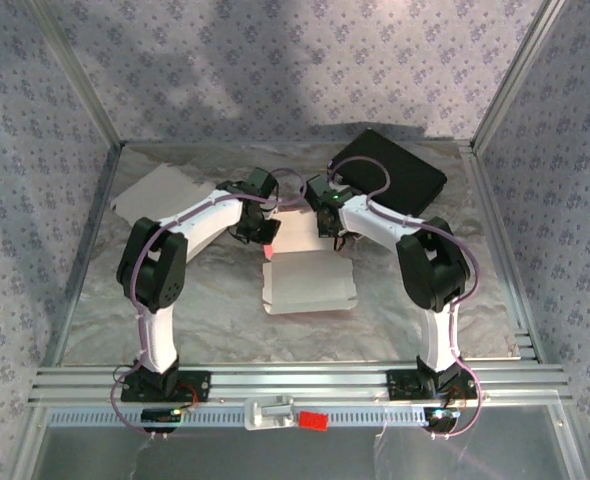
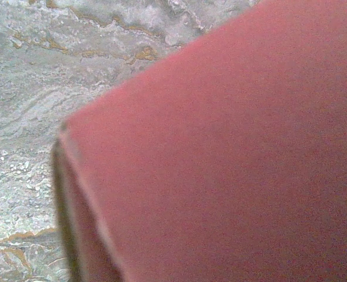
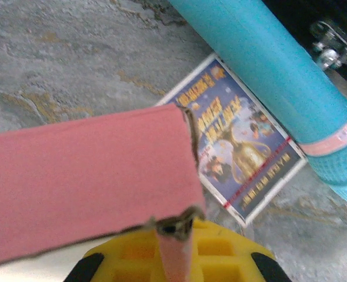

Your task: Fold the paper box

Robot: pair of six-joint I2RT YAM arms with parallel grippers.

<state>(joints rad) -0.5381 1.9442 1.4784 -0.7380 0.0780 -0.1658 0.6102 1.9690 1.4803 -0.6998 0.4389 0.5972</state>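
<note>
Top external view, nearest me: a small red block (image 1: 313, 420) sits on the slotted rail between the two arm bases. Past it the paper box (image 1: 310, 282) lies open near the middle of the marbled tabletop (image 1: 205, 320), white inside facing up, pink outside. Both arms reach to its far edge. The left fingers (image 1: 266, 236) are closed; a pink panel crowds the left wrist camera, though I cannot tell whether they pinch it. The right fingers (image 1: 335, 236) are closed on a pink wall of the box, its edge nipped between yellow plastic. Beyond lie a printed leaflet (image 3: 244, 147) and, just beside it, a teal cylinder (image 3: 262, 59). Farthest back are a white sheet (image 1: 160, 190) at left and a black slab (image 1: 395, 170) at right.
</note>
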